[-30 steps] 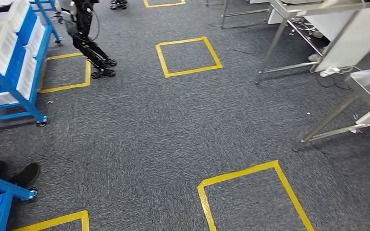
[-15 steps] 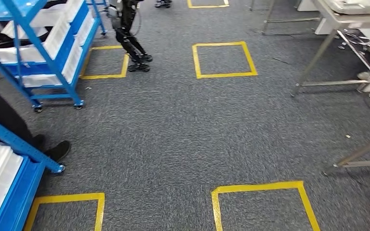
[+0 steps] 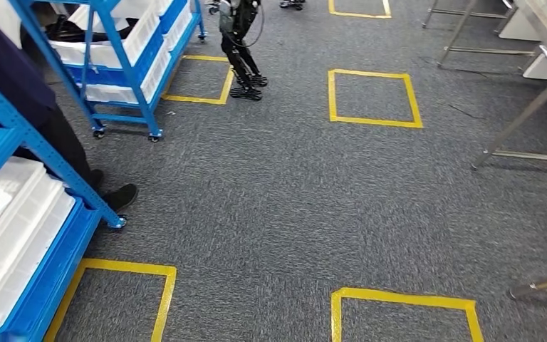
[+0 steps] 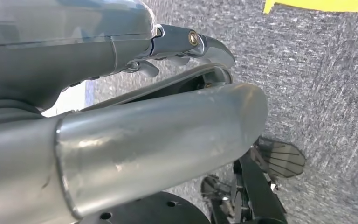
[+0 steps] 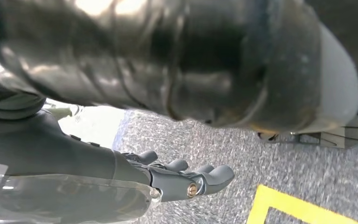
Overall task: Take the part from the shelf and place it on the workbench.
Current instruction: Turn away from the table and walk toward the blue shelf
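Both arms are hung at the sides. The right hand (image 5: 186, 179) is seen loosely spread above the carpet, nothing held; the left hand (image 4: 186, 44) is mostly hidden, grasp state not determinable. The near blue shelf (image 3: 14, 235), with white bins (image 3: 11, 239), is placed left, nearer the left hand. The part is not made out; contents unseen. A farther rack (image 3: 124, 64) also carries bins. The workbench (image 3: 541, 78) is set far right.

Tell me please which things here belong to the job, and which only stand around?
For the job: near blue shelf with white bins; workbench legs; right hand, empty.
Standing around: yellow floor squares; another robot; a person's shoe; far blue shelf.
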You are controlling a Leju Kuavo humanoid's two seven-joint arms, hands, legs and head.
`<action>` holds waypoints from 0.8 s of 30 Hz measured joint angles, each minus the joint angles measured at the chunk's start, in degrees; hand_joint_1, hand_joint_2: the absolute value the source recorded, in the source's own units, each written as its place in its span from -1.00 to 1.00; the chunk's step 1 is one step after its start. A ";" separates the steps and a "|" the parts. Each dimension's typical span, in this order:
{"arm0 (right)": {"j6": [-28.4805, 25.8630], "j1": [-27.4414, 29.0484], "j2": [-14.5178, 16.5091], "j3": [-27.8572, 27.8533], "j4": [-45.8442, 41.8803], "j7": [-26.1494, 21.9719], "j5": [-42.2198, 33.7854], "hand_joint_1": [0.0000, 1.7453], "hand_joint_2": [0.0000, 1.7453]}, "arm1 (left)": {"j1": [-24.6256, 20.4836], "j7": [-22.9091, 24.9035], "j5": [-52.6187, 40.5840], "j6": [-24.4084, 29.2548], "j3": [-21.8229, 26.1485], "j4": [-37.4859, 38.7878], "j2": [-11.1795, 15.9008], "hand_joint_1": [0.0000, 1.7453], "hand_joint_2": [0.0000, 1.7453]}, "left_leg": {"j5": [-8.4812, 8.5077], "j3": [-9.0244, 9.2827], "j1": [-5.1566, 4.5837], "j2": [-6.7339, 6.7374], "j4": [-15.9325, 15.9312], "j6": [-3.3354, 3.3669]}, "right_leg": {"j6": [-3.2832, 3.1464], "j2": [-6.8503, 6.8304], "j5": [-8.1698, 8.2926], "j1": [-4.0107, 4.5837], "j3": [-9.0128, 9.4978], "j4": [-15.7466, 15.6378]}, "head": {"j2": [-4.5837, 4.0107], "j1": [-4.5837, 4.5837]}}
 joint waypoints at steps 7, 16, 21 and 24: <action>0.02 0.17 0.00 -0.03 0.02 0.14 0.30 -1.00 -1.00 | 0.04 0.01 -0.14 -0.17 -0.56 -0.02 -0.03 -1.00 -1.00 | -0.21 -0.47 0.02 -5.09 0.89 -1.09 | -1.05 4.22 9.08 -0.04 4.98 -14.13 | 0.00 0.00; 0.54 0.26 0.02 -0.04 0.02 0.26 0.60 -1.00 -1.00 | 0.16 0.02 -0.61 -0.56 -0.93 -0.04 0.05 -1.00 -1.00 | -7.37 -8.59 0.53 0.60 17.03 -3.19 | -3.17 -2.54 9.38 0.09 5.71 -15.60 | 0.00 -0.05; 0.55 0.14 0.01 -0.05 0.02 0.18 0.81 -1.00 -1.00 | 0.15 -0.01 -0.98 -0.62 -1.16 -0.04 0.16 -1.00 -1.00 | -0.79 -0.84 0.63 4.41 2.37 -3.15 | -1.90 -5.54 8.52 0.26 6.29 -15.12 | 0.00 0.00; 0.58 -0.20 0.03 -0.04 0.02 0.04 0.97 -1.00 -1.00 | 0.23 -0.02 -1.20 -0.75 -1.39 -0.04 0.30 -1.00 -1.00 | -0.67 -0.48 0.16 3.68 1.16 -2.04 | -1.00 -6.80 8.23 0.37 6.67 -15.12 | 0.00 0.11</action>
